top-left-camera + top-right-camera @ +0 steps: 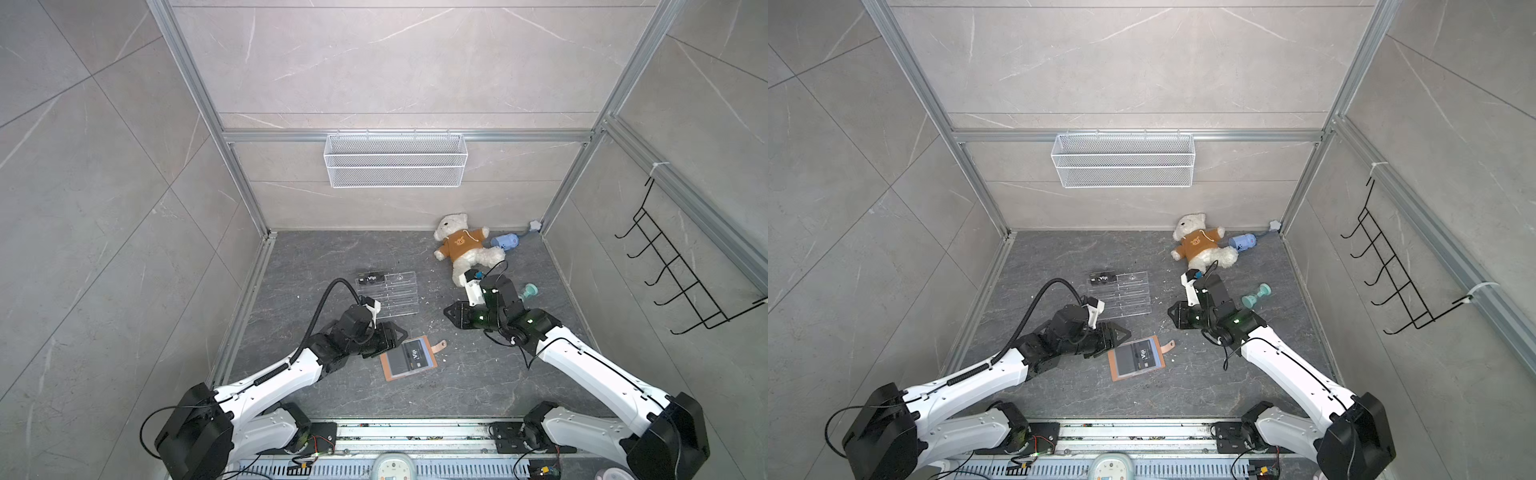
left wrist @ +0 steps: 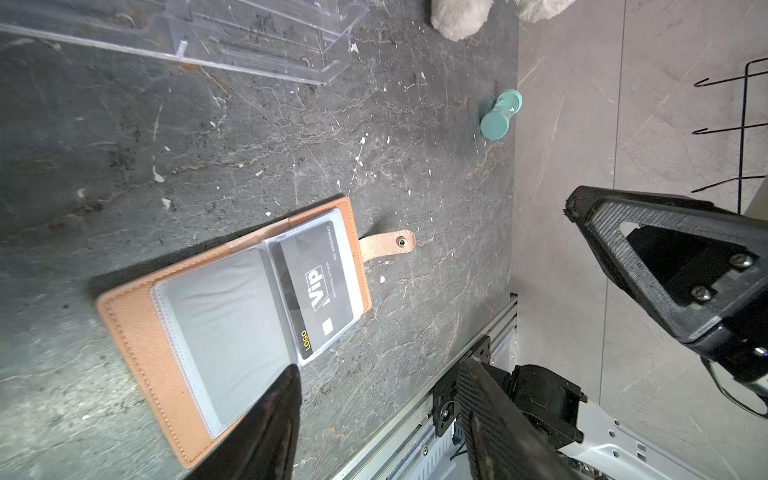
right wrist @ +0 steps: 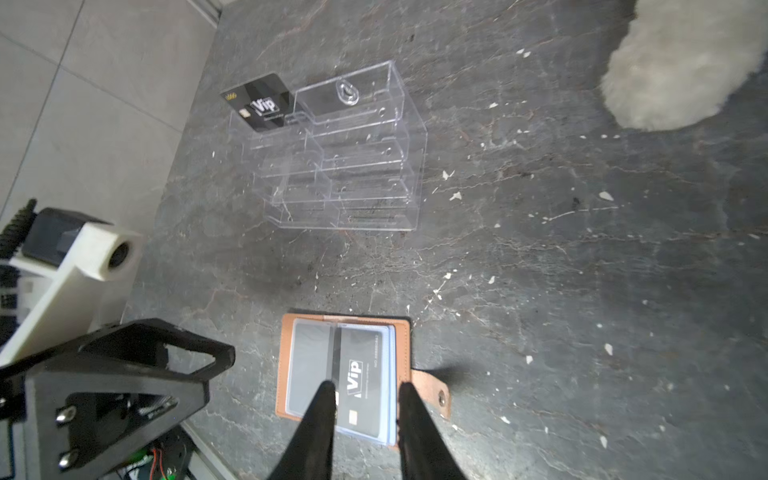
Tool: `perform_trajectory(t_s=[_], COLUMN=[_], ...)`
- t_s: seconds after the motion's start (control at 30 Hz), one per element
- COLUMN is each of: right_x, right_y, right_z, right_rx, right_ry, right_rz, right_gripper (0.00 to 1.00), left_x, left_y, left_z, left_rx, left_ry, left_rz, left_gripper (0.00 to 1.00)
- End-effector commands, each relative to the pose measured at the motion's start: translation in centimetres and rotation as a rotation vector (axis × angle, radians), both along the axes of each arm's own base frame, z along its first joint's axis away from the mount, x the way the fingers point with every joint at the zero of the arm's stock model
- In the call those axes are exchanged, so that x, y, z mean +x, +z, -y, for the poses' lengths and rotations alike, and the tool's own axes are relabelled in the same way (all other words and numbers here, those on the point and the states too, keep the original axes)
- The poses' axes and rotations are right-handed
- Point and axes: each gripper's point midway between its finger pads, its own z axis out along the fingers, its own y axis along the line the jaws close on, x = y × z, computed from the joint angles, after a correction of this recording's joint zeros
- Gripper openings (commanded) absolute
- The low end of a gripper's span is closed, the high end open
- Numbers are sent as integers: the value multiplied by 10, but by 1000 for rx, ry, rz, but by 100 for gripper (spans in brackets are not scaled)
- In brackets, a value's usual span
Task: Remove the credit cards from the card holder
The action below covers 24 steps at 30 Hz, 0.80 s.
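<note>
2 credit cards faced you: the sleeved card (image 1: 415,353) in the open card holder (image 1: 385,368), and the loose card (image 1: 371,278) on the clear rack (image 1: 395,299) at its 11 o'clock. Your left gripper (image 1: 395,337), at its 10 o'clock, gaped wide and empty. Your right gripper (image 1: 450,316), at 1 o'clock, stood narrowly parted and empty.

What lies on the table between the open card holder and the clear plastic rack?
Nothing but bare dark tabletop with small pale flecks separates the card holder from the clear rack; the right wrist view shows it.
</note>
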Motion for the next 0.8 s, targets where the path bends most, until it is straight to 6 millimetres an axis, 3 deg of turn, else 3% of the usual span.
perform_trajectory(t_s=[0.0, 0.17, 0.47, 0.77], right_x=[-5, -12, -25, -41], right_y=[-15, -38, -82, -112], right_z=[-12, -22, -30, -50], right_rx=[50, 85, 84, 53], right_ry=[44, 77, 108, 153], right_rz=[-64, -147, -281, -338], right_gripper=[8, 0, 0, 0], left_x=[-2, -9, -14, -10], left_y=[4, -14, -51, -67], left_z=[14, 20, 22, 21], left_rx=[-57, -55, -19, -34], left_ry=[-8, -9, 26, 84], left_rz=[-32, -102, -189, -191], left_gripper=[58, 55, 49, 41])
